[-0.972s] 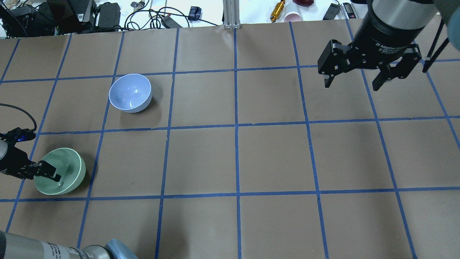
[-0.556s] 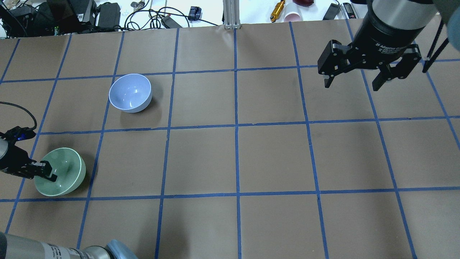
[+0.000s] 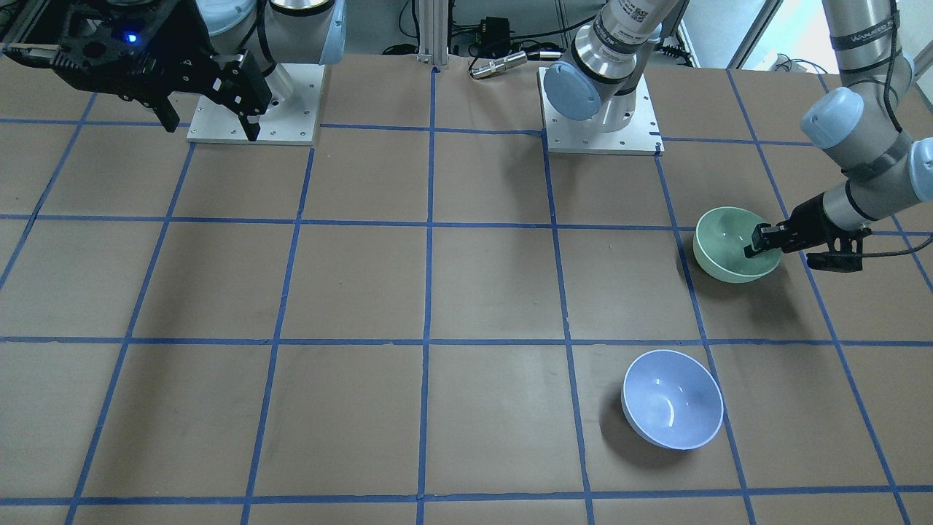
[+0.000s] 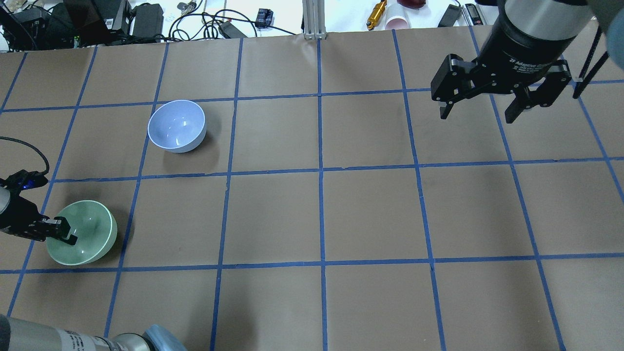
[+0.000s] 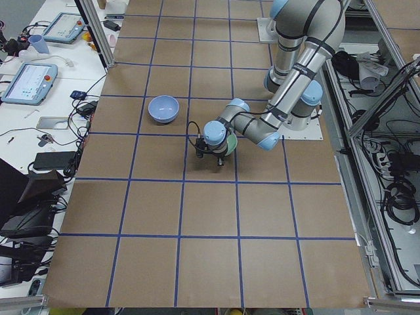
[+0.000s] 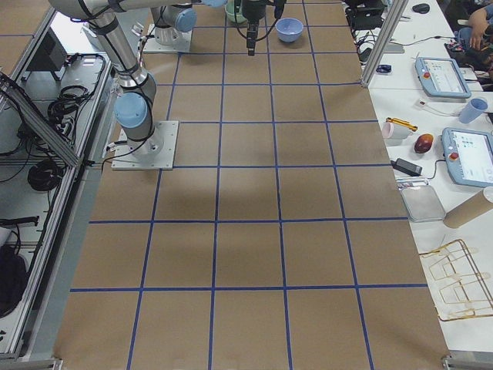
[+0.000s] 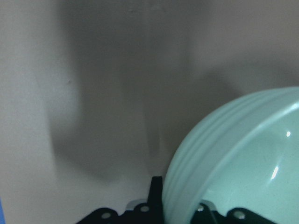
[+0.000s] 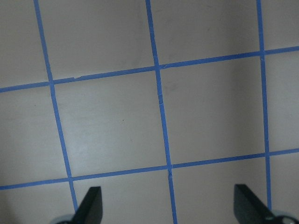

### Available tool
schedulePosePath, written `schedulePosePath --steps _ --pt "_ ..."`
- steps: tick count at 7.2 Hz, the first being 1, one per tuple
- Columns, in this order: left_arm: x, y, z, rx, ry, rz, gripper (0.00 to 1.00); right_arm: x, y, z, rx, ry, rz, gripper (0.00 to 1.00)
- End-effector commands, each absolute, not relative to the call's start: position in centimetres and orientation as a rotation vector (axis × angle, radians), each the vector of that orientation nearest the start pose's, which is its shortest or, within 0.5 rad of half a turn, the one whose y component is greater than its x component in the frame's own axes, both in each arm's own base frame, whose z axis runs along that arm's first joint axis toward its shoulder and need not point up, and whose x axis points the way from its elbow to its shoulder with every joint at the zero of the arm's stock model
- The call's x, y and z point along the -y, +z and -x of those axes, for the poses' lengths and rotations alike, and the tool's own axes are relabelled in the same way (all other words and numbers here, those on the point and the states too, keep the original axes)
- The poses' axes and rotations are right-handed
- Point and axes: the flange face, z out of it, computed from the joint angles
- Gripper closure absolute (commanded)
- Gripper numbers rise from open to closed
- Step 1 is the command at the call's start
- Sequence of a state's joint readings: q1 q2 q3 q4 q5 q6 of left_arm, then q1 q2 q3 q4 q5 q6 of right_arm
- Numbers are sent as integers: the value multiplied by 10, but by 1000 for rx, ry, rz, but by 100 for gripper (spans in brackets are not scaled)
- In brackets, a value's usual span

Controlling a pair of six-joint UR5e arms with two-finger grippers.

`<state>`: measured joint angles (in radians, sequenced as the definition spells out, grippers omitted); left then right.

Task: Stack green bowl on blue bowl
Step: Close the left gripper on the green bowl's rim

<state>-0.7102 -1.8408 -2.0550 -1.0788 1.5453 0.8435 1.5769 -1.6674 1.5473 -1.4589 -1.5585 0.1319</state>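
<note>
Mint green bowl (image 4: 90, 234) upright, mouth up, left fingers (image 4: 67, 235) pinching rim

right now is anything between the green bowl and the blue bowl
Nothing visible. Only bare table lies between the green bowl and the blue bowl. The left gripper pinches the green bowl's rim, and the right gripper hangs open far across the table.

bright, even overhead light. soft shadows fall just beside the green bowl (image 4: 90, 235) and blue bowl (image 4: 176, 126) on the matte counter (image 4: 370, 214). small glints mark both glazes. the left wrist view is blurred and hazy; the other views are sharp.
</note>
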Motion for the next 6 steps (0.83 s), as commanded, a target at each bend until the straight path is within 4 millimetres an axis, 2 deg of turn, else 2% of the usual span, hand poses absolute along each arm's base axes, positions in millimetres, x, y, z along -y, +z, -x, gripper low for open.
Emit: schedulePosePath --steps 1,6 --pt "409 182 -267 -3348 258 34 100 448 534 -137 -3122 -15 -197 0" --pt "409 187 -267 -3343 253 36 100 448 534 -137 -3122 -15 -197 0"
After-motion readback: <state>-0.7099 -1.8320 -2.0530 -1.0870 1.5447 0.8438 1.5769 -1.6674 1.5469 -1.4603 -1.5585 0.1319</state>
